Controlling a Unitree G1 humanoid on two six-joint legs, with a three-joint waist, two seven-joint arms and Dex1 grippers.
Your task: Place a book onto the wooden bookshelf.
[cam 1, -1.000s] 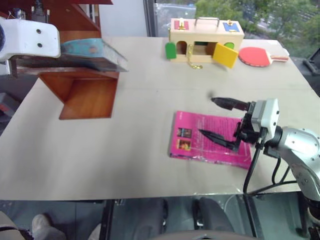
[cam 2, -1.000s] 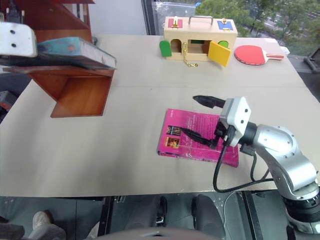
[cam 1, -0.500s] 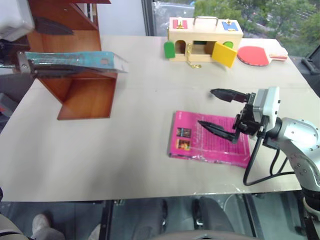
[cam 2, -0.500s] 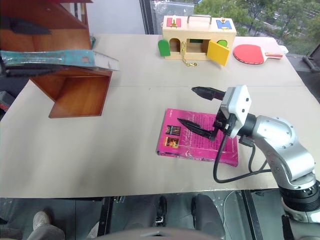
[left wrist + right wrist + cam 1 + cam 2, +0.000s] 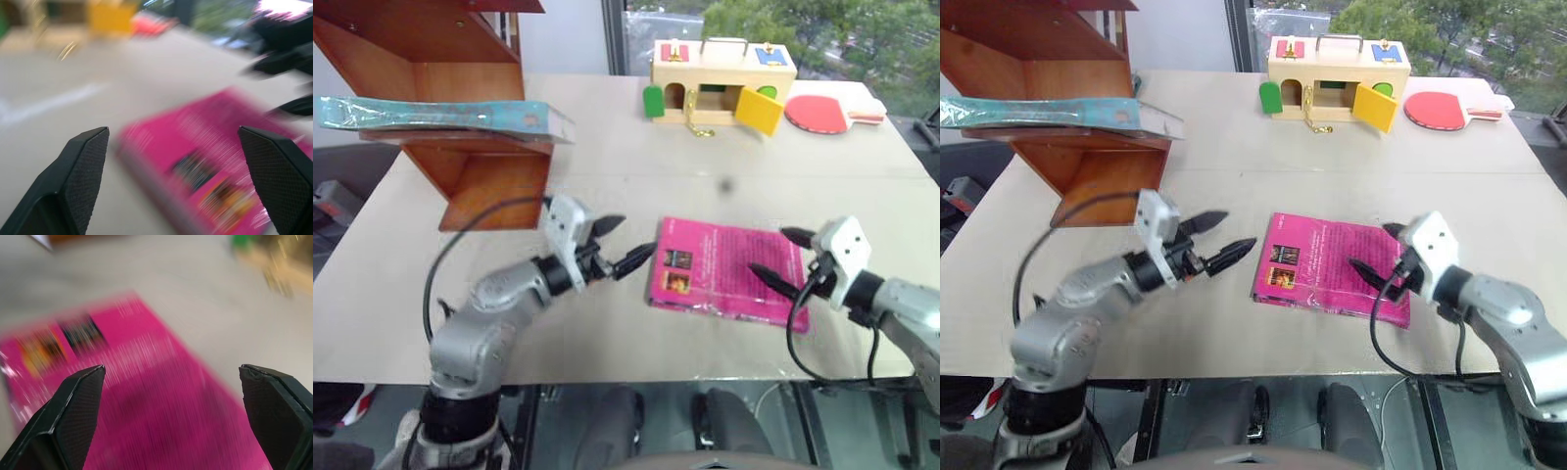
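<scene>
I see the book (image 5: 440,115) lying flat on a board of the wooden bookshelf (image 5: 460,176) at the upper left of the frame. The second book (image 5: 729,282) lies on the tabletop (image 5: 607,176) at centre right, between my left tool (image 5: 625,245) and my right tool (image 5: 781,257). The box (image 5: 722,78) and paddle (image 5: 827,113) sit at the top right.

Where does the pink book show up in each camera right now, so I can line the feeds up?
Left eye view: pink book flat on the table, right of centre.
Right eye view: just right of centre.
Left wrist view: blurred pink cover ahead of that tool's fingers.
Right wrist view: under that tool's fingers.
Shared landmark: the dark picture patches on the cover, seen in all four.
</scene>
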